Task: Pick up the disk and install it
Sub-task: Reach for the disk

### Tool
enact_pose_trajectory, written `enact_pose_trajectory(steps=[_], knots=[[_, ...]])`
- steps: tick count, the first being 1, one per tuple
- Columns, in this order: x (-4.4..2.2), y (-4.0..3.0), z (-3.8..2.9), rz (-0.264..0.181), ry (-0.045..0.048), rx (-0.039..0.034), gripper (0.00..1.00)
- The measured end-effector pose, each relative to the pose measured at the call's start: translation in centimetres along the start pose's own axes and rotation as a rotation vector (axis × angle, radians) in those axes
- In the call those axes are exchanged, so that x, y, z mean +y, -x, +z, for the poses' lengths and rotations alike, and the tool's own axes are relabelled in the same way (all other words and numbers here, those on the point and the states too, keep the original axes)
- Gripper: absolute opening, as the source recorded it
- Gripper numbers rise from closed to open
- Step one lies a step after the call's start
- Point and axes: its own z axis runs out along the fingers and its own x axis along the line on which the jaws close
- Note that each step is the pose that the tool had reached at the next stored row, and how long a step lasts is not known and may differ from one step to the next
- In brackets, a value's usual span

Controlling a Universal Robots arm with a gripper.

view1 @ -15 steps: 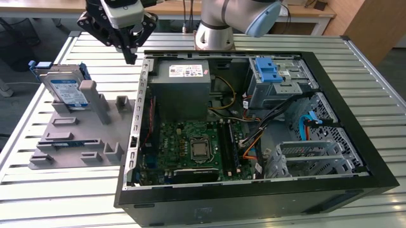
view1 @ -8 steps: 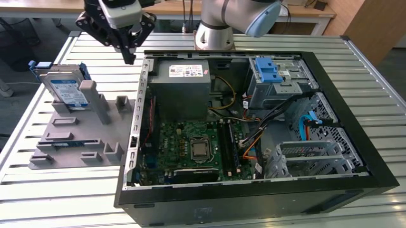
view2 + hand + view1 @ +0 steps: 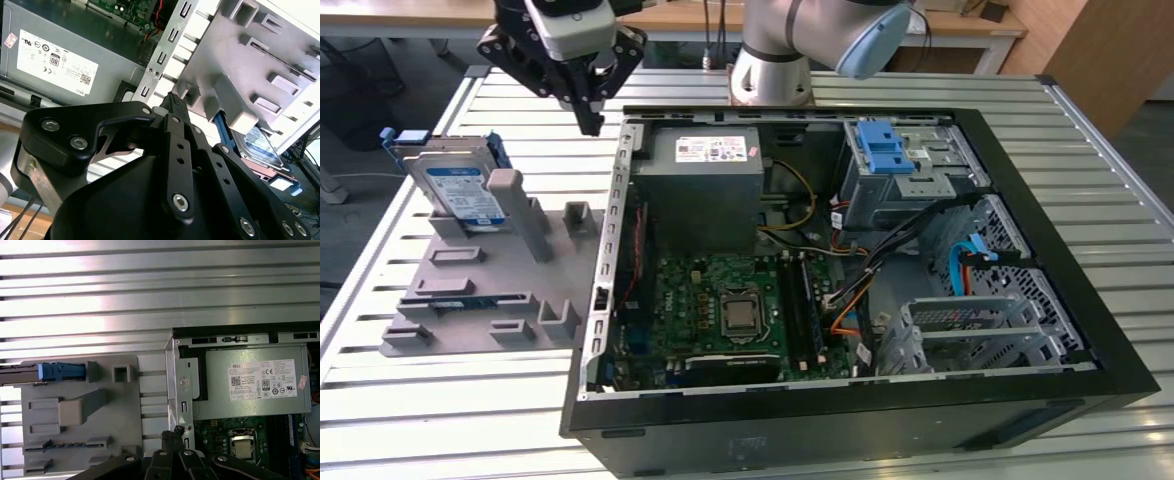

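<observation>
Closed gripper, well apart from disk

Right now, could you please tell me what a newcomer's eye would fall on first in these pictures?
The open black computer case dominates the exterior view's middle, its green motherboard and grey power supply exposed. At the exterior view's left, the disk stands upright in a grey holder tray. The black claw hangs shut and empty above the gap between tray and case.
</observation>
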Motion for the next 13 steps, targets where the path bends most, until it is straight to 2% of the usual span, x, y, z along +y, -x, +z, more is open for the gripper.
enact_pose_trajectory(steps=[13], knots=[[-0.03, -0.45, 0.00, 0.000, 0.0000, 0.0000, 0.11]])
